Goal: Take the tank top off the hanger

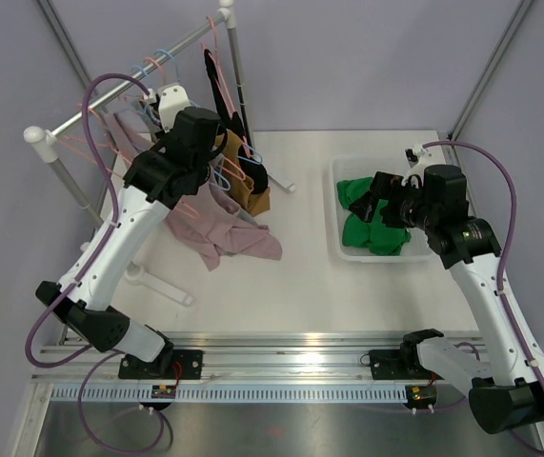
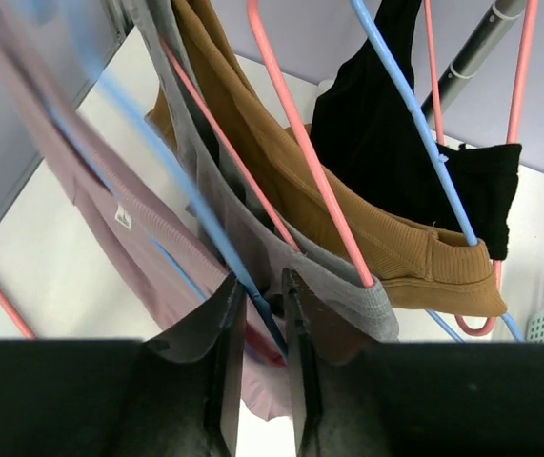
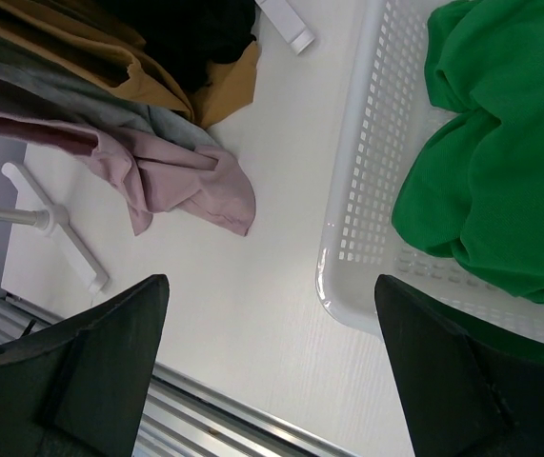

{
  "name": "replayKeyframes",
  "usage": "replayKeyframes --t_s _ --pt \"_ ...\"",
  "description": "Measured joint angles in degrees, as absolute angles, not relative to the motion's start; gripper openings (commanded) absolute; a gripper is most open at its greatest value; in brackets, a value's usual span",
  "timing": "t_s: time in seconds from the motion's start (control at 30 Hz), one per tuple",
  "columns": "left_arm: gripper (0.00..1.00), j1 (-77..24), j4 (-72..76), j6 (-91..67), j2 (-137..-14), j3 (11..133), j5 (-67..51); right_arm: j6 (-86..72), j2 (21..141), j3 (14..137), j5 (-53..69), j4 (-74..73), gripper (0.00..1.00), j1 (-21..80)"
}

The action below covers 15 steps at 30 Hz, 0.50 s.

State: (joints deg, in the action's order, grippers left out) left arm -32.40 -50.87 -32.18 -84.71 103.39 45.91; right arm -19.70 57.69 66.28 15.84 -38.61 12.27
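On the rack hang several garments. A grey tank top hangs on a pink hanger, between a mauve top and a brown top. My left gripper reaches in among them, its jaws narrowed round a blue hanger's wire, with the grey hem against the right finger. From above, the left gripper is at the rail among the hangers. My right gripper stands wide open and empty, seen from above over the basket.
A black top hangs behind the brown one on a pink hanger. The mauve top trails onto the table. A white basket at the right holds green cloth. The rack's rail and foot stand at the left.
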Motion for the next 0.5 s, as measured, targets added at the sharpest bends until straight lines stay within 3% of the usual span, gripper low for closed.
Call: replayKeyframes --t_s 0.1,0.2,0.5 --pt "0.18 -32.40 -50.85 -31.92 -84.47 103.39 46.17 -19.70 57.60 66.28 16.23 -38.54 0.96 12.27" --pt "0.01 -32.40 -50.28 -31.62 -83.81 103.39 46.78 -19.70 57.52 66.28 17.06 -38.54 0.96 12.27" --pt "0.00 -32.23 -50.17 -31.59 -82.04 103.39 47.62 -19.68 57.28 66.22 18.70 -38.33 0.96 12.27"
